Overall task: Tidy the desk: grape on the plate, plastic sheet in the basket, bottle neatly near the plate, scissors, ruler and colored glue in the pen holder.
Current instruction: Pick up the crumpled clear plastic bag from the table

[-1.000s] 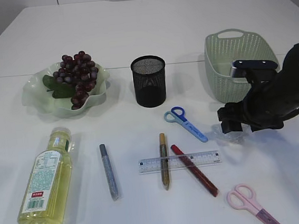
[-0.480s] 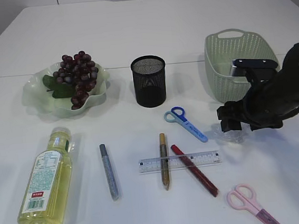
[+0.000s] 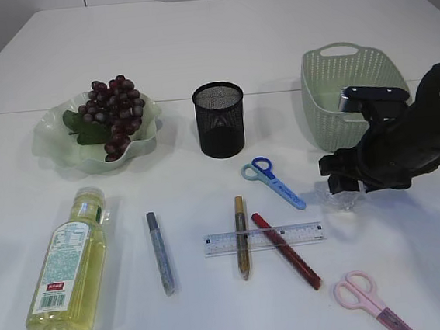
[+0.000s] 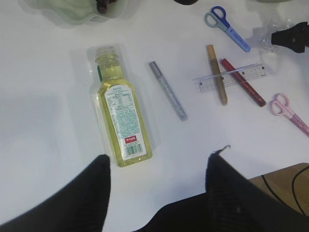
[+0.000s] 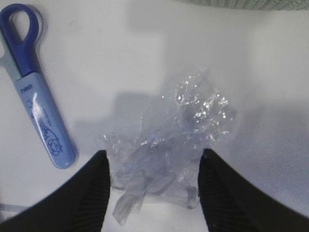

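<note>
Crinkly clear plastic sheet [image 5: 169,140] shows best in the right wrist view: it is a shiny, scrunched-up wad on the white table [image 5: 270,145], and the right gripper [image 5: 153,186] has one black finger on each side of it, jaws apart, with the wad between them; I cannot tell if the fingers touch it. That view also shows the blue scissors [image 5: 36,92] just to the left of the wad. From the outside camera the wad is only a small see-through lump [image 3: 341,197] under the black right arm, near the green basket [image 3: 351,94]. Only that camera shows the whole desk: grapes [image 3: 114,113] on the pale green plate [image 3: 50,142], the black mesh pen holder [image 3: 219,120], the clear ruler [image 3: 264,239] lying over a gold glue pen [image 3: 242,237] and a red glue pen [image 3: 286,251], and pink scissors [image 3: 369,300] near the front edge. The left wrist view looks down from high up on the bottle [image 4: 120,112] of yellow drink lying on its side, next to a silver glue pen [image 4: 168,90]. The left gripper [image 4: 157,181] is open wide and holds nothing.
</note>
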Controlling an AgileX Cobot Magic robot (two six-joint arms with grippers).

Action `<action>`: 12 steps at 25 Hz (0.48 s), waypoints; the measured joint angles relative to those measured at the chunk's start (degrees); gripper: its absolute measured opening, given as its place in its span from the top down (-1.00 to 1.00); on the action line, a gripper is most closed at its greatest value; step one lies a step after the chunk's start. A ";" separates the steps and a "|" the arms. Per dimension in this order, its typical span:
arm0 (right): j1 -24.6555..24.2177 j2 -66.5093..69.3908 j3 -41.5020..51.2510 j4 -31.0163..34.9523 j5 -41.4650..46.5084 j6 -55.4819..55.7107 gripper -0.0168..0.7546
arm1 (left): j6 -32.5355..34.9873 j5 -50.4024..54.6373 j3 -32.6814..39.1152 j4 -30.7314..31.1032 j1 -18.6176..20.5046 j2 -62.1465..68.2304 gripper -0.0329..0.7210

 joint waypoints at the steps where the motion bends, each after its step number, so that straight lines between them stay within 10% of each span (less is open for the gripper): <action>1: 0.00 0.00 0.00 0.00 0.00 0.00 -0.21 | 0.00 0.00 0.00 0.00 0.00 0.00 -0.30; 12: 0.00 0.00 -0.11 0.62 0.11 0.00 0.25 | 0.00 0.00 0.00 -1.87 0.00 -0.19 -0.28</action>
